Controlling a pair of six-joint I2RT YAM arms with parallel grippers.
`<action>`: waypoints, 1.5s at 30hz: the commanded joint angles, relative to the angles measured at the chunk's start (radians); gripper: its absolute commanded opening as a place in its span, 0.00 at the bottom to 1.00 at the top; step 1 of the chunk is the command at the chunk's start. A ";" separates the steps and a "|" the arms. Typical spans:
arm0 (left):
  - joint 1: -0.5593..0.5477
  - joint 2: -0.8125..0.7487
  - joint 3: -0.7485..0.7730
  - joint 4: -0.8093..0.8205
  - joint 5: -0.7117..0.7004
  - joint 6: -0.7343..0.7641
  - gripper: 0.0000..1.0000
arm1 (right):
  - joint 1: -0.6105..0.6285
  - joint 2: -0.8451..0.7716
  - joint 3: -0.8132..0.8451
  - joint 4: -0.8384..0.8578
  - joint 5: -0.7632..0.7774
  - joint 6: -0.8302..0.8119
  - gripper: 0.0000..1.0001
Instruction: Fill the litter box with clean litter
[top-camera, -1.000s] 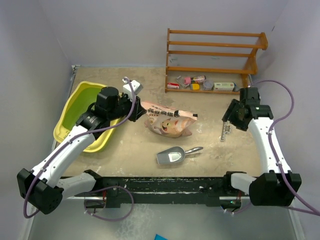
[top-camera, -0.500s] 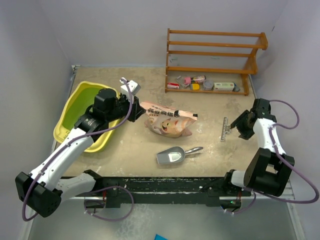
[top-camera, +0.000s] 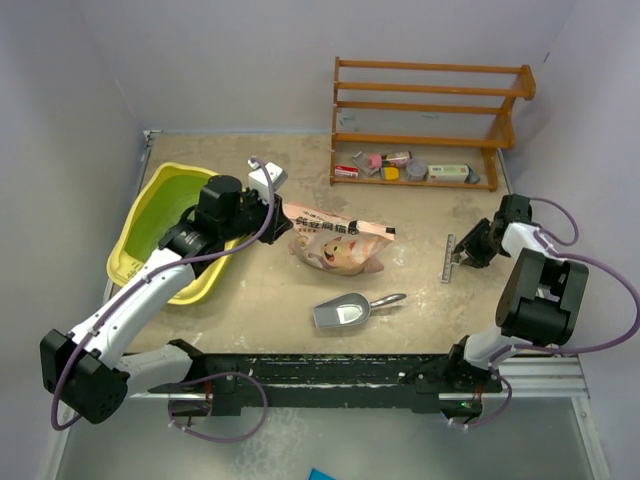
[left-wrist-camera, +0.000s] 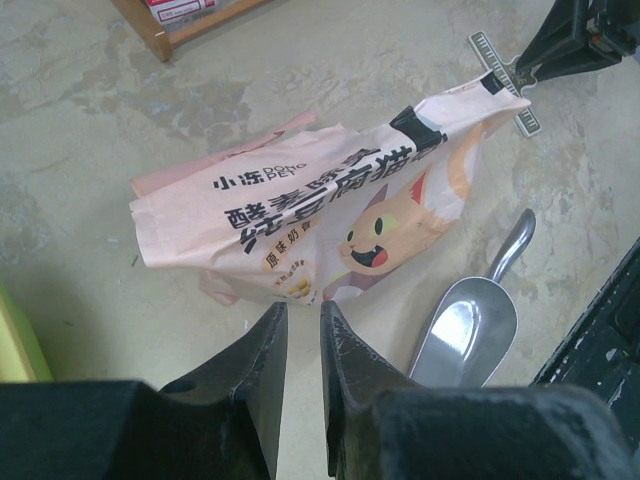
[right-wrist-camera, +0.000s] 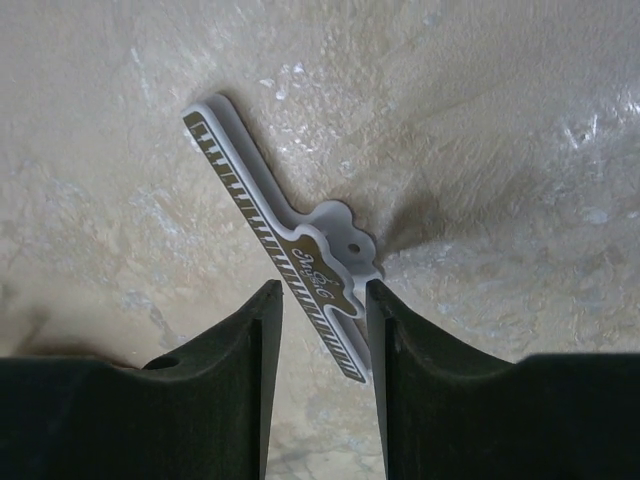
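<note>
The yellow oval litter box (top-camera: 128, 262) sits at the far left, its inside greenish; a sliver of its rim (left-wrist-camera: 10, 345) shows in the left wrist view. No loose litter granules can be made out. The peach-pink cat-picture bag (top-camera: 337, 241) (left-wrist-camera: 330, 215) lies on its side mid-table. My left gripper (top-camera: 272, 213) (left-wrist-camera: 297, 325) hovers between tub and bag, just short of the bag's left end, its fingers almost together and holding nothing. My right gripper (top-camera: 466, 248) (right-wrist-camera: 322, 300) stands open, straddling a white bag clip (top-camera: 449, 259) (right-wrist-camera: 285, 240) flat on the table.
A silver metal scoop (top-camera: 346, 311) (left-wrist-camera: 470, 325) lies in front of the bag. A wooden rack (top-camera: 430, 105) with several small items on its bottom shelf stands at the back right. Walls close in the left and right sides.
The right arm has folded back and its gripper has come down low over the bag clip. The left gripper has shifted slightly by the bag's left end. Bag and scoop have not moved.
</note>
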 joint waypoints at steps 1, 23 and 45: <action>0.005 0.001 0.018 0.024 0.006 0.007 0.23 | -0.005 -0.010 -0.007 0.073 -0.040 -0.020 0.39; 0.005 0.010 0.016 0.019 0.011 -0.001 0.24 | 0.010 0.016 -0.068 0.158 -0.160 -0.053 0.34; -0.002 0.004 0.029 0.051 0.216 0.038 0.35 | 0.341 -0.666 -0.105 0.027 -0.145 -0.151 0.00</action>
